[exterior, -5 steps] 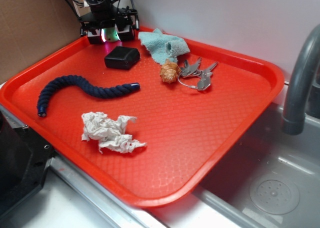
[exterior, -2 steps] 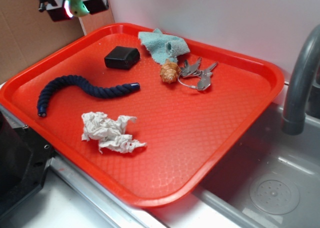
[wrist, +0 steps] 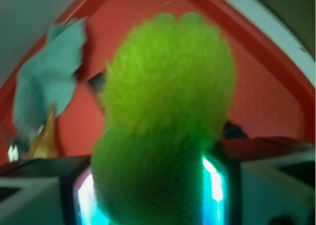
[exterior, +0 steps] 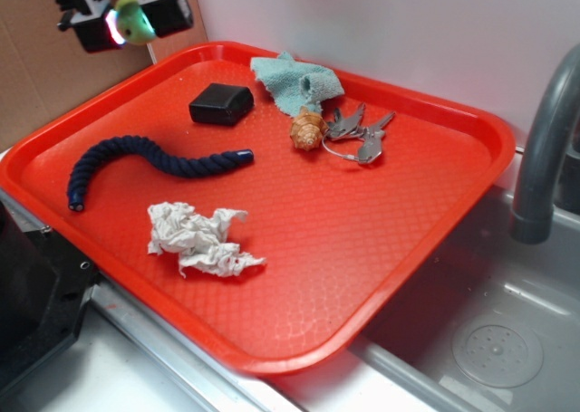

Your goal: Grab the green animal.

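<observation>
Gripper (exterior: 127, 23) is hanging above the red tray's (exterior: 471, 122) far left corner, clenched on the green animal (exterior: 133, 20), which is filling the wrist view.

No readable text, labels, brands or numbers were visible on anything, in either the exterior or the wrist view

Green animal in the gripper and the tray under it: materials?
Green animal: looks like plush fabric, with fuzzy yellow-green pile fraying at its outline. It is clamped in the gripper. Tray: likely molded plastic, red, with a slightly glossy, fine diamond-embossed surface and a smooth raised rim.
</observation>
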Available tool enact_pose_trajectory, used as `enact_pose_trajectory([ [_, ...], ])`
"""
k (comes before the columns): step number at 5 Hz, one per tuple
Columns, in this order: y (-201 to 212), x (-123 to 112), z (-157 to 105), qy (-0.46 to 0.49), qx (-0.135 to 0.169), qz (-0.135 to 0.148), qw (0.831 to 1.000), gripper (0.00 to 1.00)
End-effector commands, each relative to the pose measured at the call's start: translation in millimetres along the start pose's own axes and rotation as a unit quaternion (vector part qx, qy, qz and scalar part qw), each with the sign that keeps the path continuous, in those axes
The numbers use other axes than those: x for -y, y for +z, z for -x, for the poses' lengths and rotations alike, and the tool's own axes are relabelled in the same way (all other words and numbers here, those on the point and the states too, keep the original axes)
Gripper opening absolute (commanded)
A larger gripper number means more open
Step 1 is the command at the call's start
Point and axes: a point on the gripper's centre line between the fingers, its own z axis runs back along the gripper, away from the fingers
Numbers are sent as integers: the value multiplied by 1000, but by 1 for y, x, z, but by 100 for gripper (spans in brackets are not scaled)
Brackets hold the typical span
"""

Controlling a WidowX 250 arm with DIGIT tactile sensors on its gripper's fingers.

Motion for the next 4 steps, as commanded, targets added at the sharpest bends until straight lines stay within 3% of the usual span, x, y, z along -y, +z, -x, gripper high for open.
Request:
enact_pose_trajectory([
  [1,29,40,15,-174,58,-38,982,0],
  [2,45,47,36,-218,59,-16,974,0],
  [3,66,39,90,-200,47,9,979,0],
  [4,94,23,128,-183,27,37,982,0],
])
